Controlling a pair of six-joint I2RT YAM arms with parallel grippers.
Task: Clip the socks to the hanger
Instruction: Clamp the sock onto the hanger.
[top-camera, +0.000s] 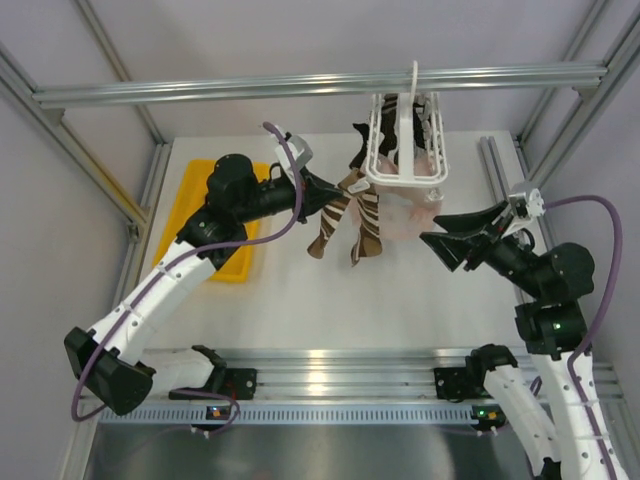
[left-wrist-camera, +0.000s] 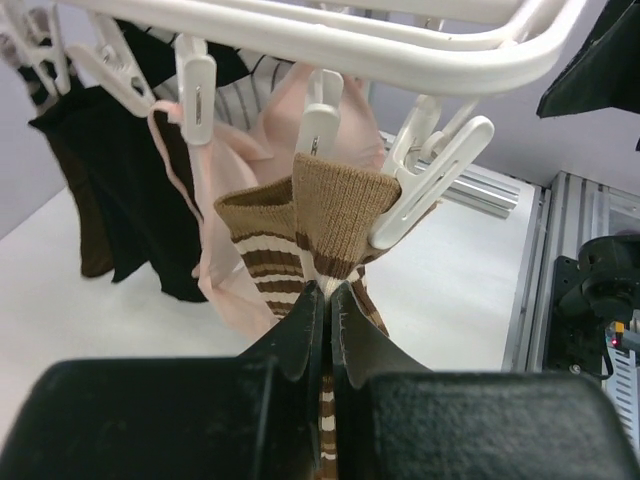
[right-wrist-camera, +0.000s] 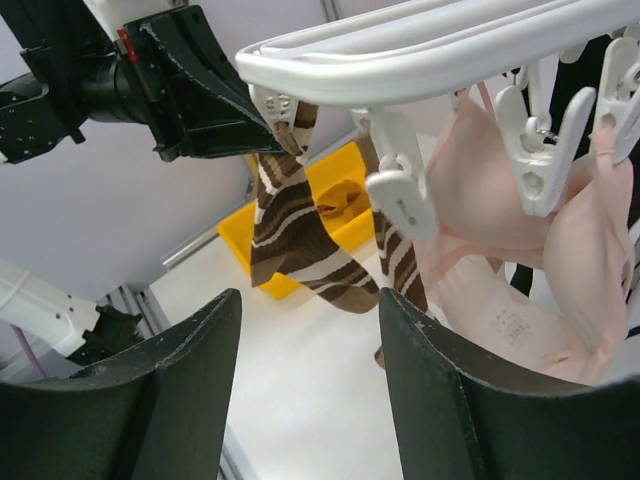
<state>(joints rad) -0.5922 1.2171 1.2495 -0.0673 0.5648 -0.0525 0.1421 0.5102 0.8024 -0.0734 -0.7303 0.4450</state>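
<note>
The white hanger (top-camera: 400, 178) hangs by its hook from the aluminium bar, and several socks dangle from its clips. My left gripper (top-camera: 335, 192) is shut on a brown sock with cream stripes (left-wrist-camera: 340, 215), just below the sock's cuff. That cuff sits in a white clip (left-wrist-camera: 430, 180) of the hanger (left-wrist-camera: 400, 45). A second striped sock (left-wrist-camera: 262, 245) hangs right beside it, and a black sock (left-wrist-camera: 120, 180) hangs further back. My right gripper (top-camera: 445, 232) is to the right of the hanger, open and empty (right-wrist-camera: 310, 320), facing the striped socks (right-wrist-camera: 290, 220).
A pale pink garment (right-wrist-camera: 510, 260) is clipped on the hanger next to the striped socks. A yellow tray (top-camera: 180, 210) lies at the back left under the left arm, with a mustard sock (right-wrist-camera: 345, 200) in it. The aluminium bar (top-camera: 200, 90) crosses overhead.
</note>
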